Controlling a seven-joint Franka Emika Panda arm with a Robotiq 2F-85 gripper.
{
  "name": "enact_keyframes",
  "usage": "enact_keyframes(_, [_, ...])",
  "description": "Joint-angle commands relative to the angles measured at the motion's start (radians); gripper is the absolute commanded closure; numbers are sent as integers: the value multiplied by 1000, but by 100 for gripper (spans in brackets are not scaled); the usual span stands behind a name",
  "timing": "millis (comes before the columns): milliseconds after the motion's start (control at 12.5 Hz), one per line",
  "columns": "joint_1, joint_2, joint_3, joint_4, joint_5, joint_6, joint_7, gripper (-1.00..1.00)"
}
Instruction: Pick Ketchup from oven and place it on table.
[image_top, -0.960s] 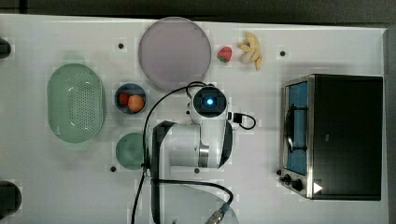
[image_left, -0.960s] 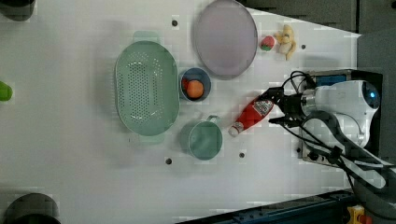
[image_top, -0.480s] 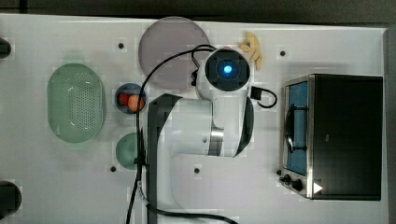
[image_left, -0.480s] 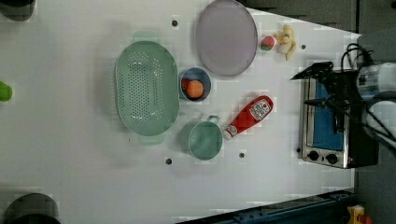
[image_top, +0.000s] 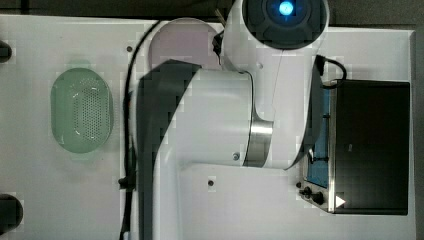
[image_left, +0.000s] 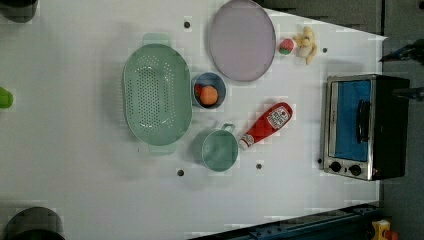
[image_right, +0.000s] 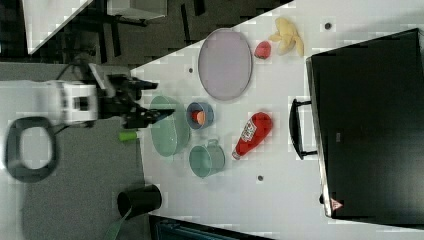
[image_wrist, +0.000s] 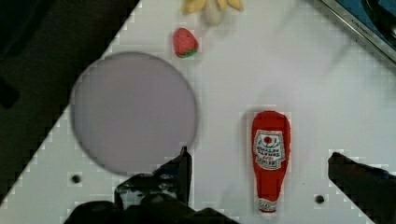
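The ketchup (image_left: 266, 125) lies flat on the white table (image_left: 75, 165), its white cap pointing at a teal mug (image_left: 219, 149). It also lies in the right view (image_right: 252, 134) and the wrist view (image_wrist: 271, 158). The oven (image_left: 367, 127) stands at the left view's right with its blue glass door closed, and its black top is in the top view (image_top: 370, 145). My gripper (image_right: 157, 100) hangs high above the table, open and empty. In the wrist view the gripper (image_wrist: 259, 156) has its two dark fingers (image_wrist: 180, 172) spread wide on either side of the bottle far below.
A green colander (image_left: 156, 95), a small blue bowl (image_left: 209, 90) with an orange fruit, a lilac plate (image_left: 242, 40), a strawberry (image_left: 286, 46) and a banana (image_left: 306, 42) sit on the table. Black cups (image_left: 32, 225) stand at corners. My arm (image_top: 215, 125) covers the top view's middle.
A second ago the gripper was at the ketchup's base. It has let go and risen high, swinging toward the oven side; the bottle stays lying where it was.
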Motion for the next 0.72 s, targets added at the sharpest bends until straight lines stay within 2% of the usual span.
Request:
enact_keyframes(80, [-1,-15,-4,31,-1,-38,21,-100])
enact_keyframes(720, [-1,0,-3,27,-1,-38,21,-100])
